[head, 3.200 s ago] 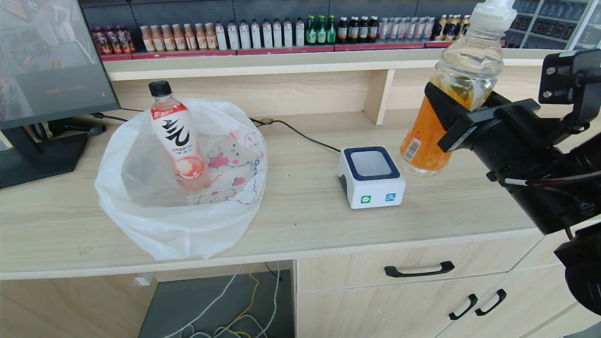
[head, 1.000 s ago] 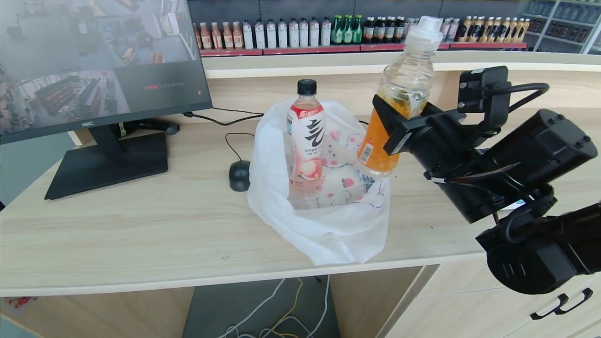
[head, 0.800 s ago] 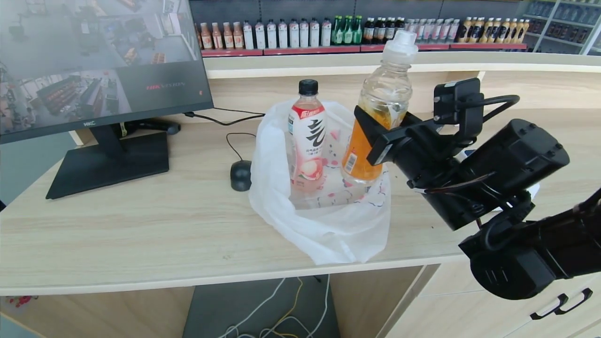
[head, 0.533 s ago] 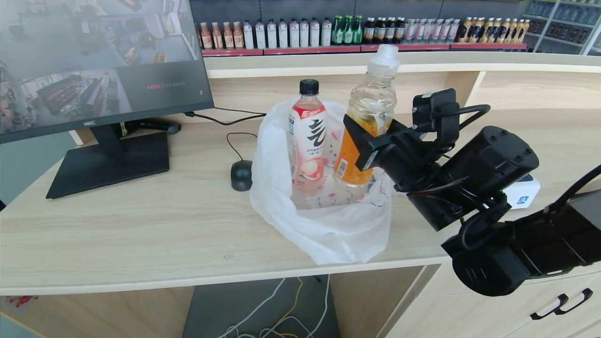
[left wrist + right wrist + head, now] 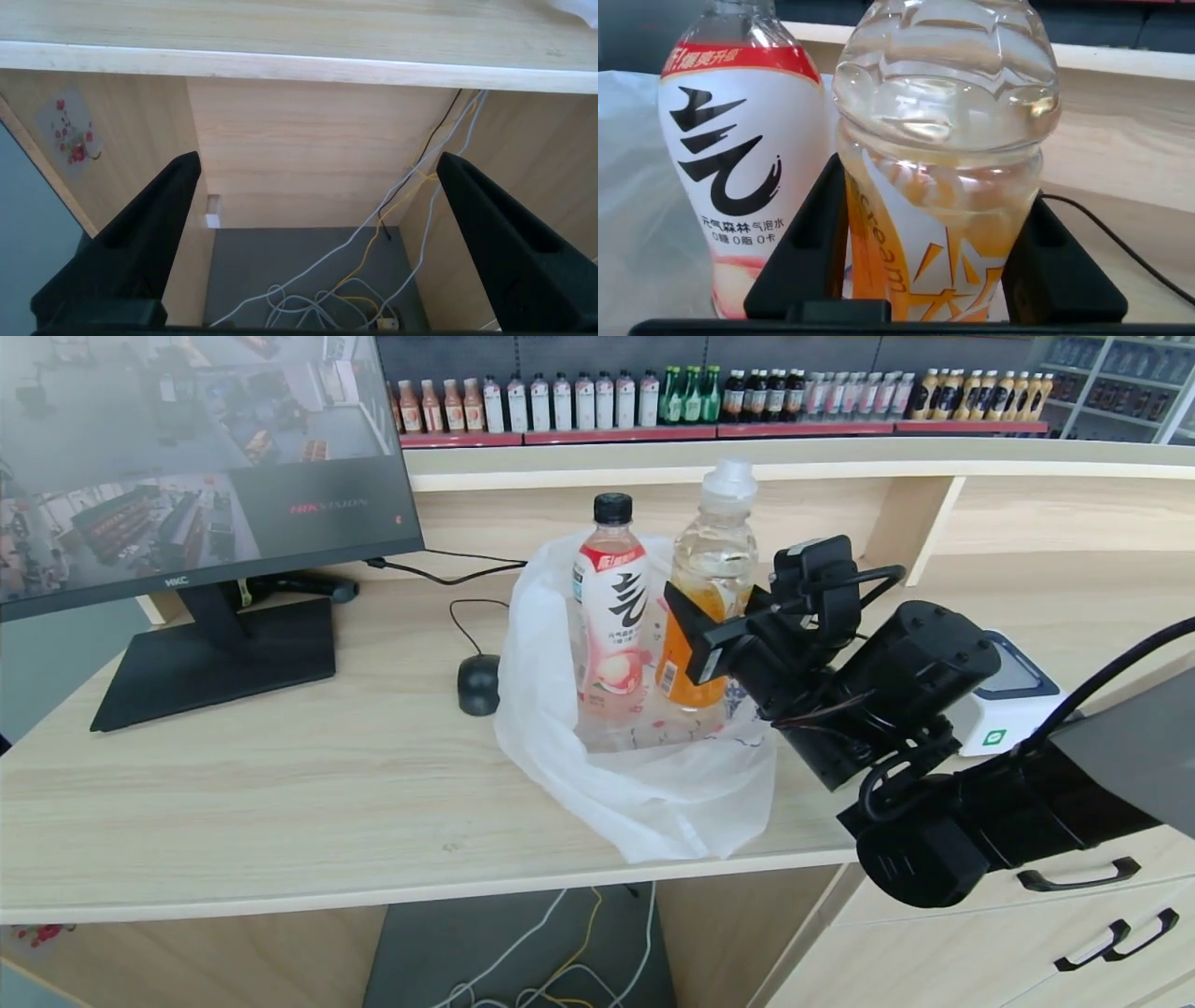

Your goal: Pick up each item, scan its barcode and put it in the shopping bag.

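My right jaws, clamped on the orange bottle [image 5: 711, 569], have lowered it into the shopping bag [image 5: 644, 793] beside the pink bottle [image 5: 611, 616]; I'd release next. Left jaws hang open.

Two bottles [image 5: 611, 607], one shopping bag [image 5: 644, 803], one mouse [image 5: 478, 683] — probably one scanner [image 5: 1013, 705].

A: Orange bottle [image 5: 714, 560], base?
B: Visible in the shopping bag's open mouth. Can't tell if it touches bottom. The right gripper [image 5: 711, 625] covers part of the label; far finger is behind the bottle.
A: Scanner [image 5: 1013, 695]?
B: Bag's 3 o'clock, near half behind the right arm [image 5: 920, 663].
A: Edges?
B: Monitor [image 5: 187, 457], 10 o'clock, cropped. Wrist view crops the caps of the orange and pink bottle [image 5: 611, 607]. Shelf bottles [image 5: 653, 397], 12 o'clock: labels too small.
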Tool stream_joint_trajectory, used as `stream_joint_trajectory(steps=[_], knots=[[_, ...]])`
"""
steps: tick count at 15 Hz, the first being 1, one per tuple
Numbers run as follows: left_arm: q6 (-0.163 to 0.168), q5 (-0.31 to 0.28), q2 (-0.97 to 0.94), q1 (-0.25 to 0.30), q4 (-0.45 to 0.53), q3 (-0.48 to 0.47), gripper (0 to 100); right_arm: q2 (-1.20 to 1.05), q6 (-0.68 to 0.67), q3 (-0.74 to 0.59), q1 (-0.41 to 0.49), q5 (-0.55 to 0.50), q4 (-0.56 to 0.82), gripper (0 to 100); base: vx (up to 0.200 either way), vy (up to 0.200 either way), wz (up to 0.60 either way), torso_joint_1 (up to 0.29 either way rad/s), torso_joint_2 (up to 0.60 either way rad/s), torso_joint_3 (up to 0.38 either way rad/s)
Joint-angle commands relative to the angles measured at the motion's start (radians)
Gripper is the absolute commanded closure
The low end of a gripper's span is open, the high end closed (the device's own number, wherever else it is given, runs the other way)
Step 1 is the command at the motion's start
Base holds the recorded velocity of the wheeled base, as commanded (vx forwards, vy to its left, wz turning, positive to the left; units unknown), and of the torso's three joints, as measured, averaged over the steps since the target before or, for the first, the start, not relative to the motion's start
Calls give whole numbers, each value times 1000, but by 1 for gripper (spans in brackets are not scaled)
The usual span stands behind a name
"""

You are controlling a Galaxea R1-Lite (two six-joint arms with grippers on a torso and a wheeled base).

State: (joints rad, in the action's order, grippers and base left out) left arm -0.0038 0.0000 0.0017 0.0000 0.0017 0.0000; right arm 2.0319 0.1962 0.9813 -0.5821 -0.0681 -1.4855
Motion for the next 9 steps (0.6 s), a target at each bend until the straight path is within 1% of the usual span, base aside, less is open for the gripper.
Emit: stream_joint_trajectory(steps=[1,9], knots=[[1,0,0,0,0,0,0,17,12,7,-1,1,1,100,0,0,0,0,0,0],[-1,0,0,0,0,0,0,22,49,-9,-21,4,2,100,0,0,0,0,0,0]])
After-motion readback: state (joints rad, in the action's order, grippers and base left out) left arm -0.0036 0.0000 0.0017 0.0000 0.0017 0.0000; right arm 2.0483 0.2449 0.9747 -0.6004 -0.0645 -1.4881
